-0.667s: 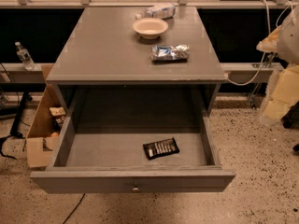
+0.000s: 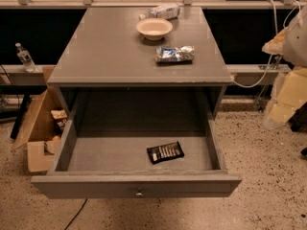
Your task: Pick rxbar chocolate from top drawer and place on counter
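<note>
The rxbar chocolate (image 2: 165,152) is a small black bar with white lettering. It lies flat on the floor of the open top drawer (image 2: 136,186), right of the middle and near the front panel. The drawer is pulled fully out, and its small round knob (image 2: 139,193) faces me. The counter (image 2: 105,51) is the grey cabinet top above it. My gripper (image 2: 283,104) is part of the pale arm at the right edge of the view, well away from the drawer and the bar and level with the cabinet's side.
On the counter stand a white bowl (image 2: 154,28), a crinkled silver-blue foil packet (image 2: 174,54) and a plastic bottle lying on its side (image 2: 160,11). An open cardboard box (image 2: 41,128) sits on the floor to the left of the drawer. Cables hang at the right.
</note>
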Action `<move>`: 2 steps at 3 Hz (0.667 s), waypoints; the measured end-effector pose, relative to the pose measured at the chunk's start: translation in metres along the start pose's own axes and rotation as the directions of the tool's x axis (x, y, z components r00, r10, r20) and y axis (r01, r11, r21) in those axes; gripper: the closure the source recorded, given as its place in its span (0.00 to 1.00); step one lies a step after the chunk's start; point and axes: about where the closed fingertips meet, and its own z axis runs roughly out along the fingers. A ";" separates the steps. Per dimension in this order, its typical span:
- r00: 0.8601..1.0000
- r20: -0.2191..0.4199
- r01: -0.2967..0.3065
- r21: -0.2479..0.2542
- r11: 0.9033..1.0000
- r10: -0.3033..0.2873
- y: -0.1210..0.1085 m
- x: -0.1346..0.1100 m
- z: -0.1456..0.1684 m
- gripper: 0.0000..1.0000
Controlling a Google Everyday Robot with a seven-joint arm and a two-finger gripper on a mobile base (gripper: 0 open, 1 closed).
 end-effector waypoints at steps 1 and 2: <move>0.998 0.060 0.001 -0.051 0.999 0.002 0.009 -0.020 0.036 0.00; 0.993 0.119 0.001 -0.125 0.992 0.014 0.028 -0.056 0.094 0.00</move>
